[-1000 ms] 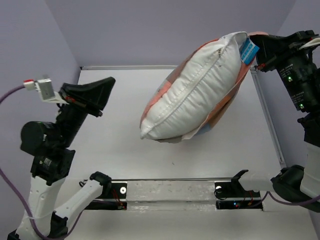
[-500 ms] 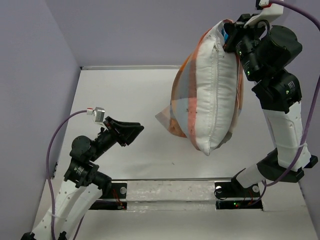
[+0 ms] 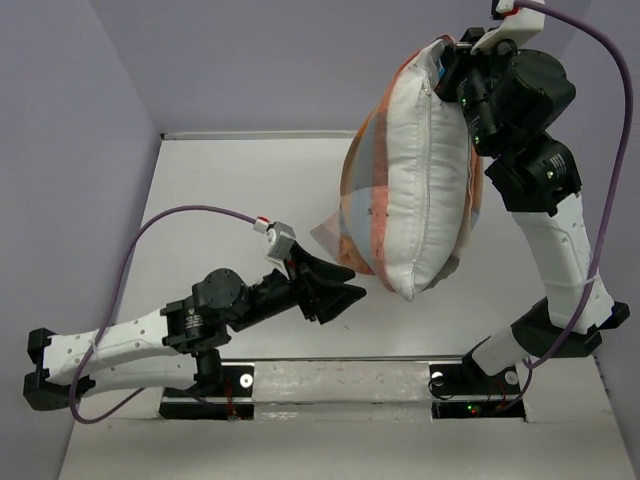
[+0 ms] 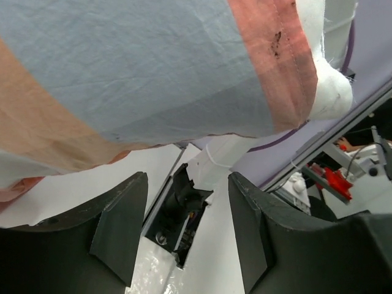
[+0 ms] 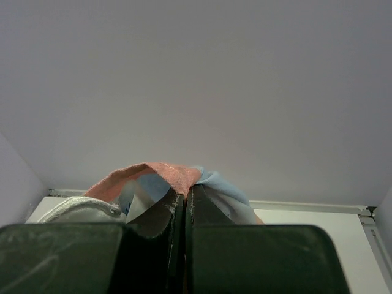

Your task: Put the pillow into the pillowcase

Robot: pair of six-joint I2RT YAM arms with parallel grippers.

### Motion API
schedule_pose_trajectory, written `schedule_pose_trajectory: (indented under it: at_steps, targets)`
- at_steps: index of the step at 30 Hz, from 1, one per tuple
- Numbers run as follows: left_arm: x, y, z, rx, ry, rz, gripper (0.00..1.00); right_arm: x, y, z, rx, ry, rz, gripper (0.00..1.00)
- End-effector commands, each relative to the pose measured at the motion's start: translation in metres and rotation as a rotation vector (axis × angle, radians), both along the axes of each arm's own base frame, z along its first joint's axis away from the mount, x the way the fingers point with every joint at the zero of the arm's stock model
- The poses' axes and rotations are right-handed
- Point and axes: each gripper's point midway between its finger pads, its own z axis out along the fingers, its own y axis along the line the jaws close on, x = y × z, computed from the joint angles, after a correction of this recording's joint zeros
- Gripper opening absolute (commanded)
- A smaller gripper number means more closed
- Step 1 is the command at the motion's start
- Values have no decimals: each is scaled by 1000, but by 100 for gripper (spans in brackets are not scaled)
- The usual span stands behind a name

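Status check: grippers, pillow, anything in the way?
Right gripper shut on pillowcase top, pillow hanging aloft. Left gripper open under pillowcase's lower edge. Pillow only partly covered. Nothing in the way.

Pillow (image 3: 425, 180) hangs in air over right half of table (image 3: 220, 190) and blocks passage there. Pillowcase (image 3: 358, 195) covers its left face. Right arm (image 3: 560, 250) just right of pillow closes that side. Left gripper (image 3: 350, 283) just beside pillow's lower corner, jaws wide apart, nothing between. In left wrist view, cloth close above fingertips, free room under it. Left and far table bare, wide room. Right gripper (image 5: 185, 199) pinched on pillowcase top, no gap.
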Motion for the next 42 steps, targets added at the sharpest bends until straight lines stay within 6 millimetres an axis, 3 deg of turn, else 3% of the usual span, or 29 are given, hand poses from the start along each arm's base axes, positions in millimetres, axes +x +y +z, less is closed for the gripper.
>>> schedule_pose_trajectory:
  at_steps: [1, 2, 5, 6, 13, 21, 33, 42]
  targets:
    - [32, 10, 47, -63, -41, 290, 65, -1, -3, 6, 13, -36, -13, 0]
    - [24, -4, 42, -21, -57, 279, 67, 0, -3, 4, 11, -32, -14, 0]
    - [29, -6, 54, 7, -55, 389, 69, 5, -4, -6, -1, -12, -24, 0]
    - [20, -12, 50, 40, -76, 391, 69, 5, -4, -7, 0, -13, -26, 0]
    - [19, 4, 69, 47, -63, 527, 71, 7, -8, -25, -15, 4, -40, 0]
    - [6, -3, 73, 128, -99, 587, 75, 9, -10, -33, -27, 13, -43, 0]
    - [-12, -1, 92, 96, -115, 561, 77, 12, -6, -44, -44, 31, -32, 0]
    - [-6, -3, 97, 135, -118, 643, 80, 14, -3, -47, -38, 36, -13, 0]
